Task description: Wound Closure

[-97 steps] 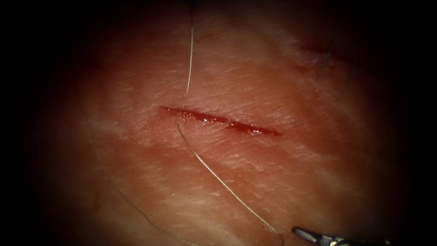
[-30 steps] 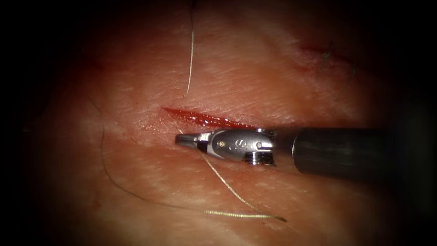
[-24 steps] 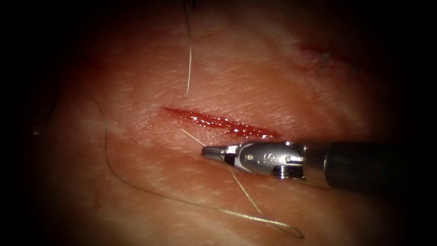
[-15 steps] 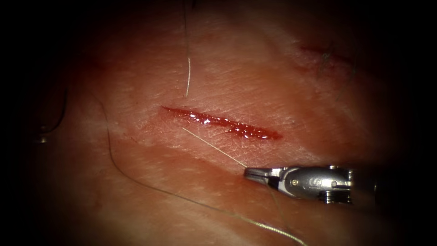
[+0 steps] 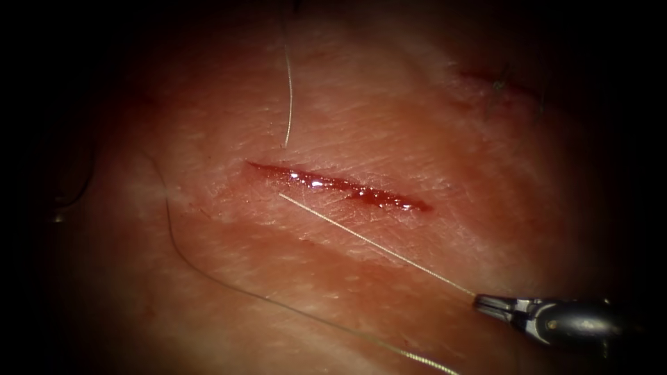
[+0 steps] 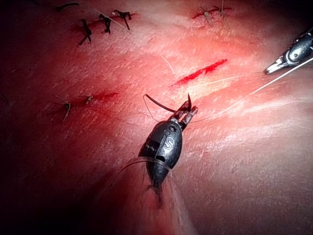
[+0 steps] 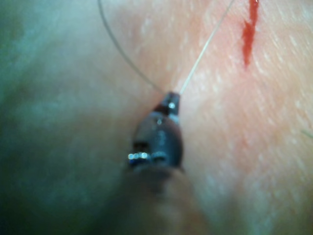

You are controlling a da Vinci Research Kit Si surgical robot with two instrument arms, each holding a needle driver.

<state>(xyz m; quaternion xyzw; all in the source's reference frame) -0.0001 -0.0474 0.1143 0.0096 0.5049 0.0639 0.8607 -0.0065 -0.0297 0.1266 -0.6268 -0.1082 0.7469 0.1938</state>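
**Thread drawn taut below the cut**

Pale, glistening tissue [image 5: 389, 104] is filling the field, with the short cut [image 5: 340, 185] lying across its middle and red fluid [image 5: 379, 198] shining along it. Below the cut, the right tool [image 5: 486, 303] is sitting at the lower right with its jaws clamped on the thread [image 5: 375, 243], which is running in a straight, tight line from the jaws up to a point in the tissue just under the cut's left end. Compared with half a second ago, the tool has drawn farther down and to the right, and the strand has lengthened with it. Another stretch of thread is emerging above the cut and rising out of the lit area; a slack loop is curving across the tissue on the left.

In the left wrist view, the left tool [image 6: 187, 113] is holding the curved needle [image 6: 161, 104] — gripped near one end (which end is hard to tell), clear of the tissue, to the left of the cut.

The risk, as I judge it, is in the tension: a strand this tight could cut into the soft tissue at its exit — or run the free tail through entirely. The slack loop could also snag on the needle.
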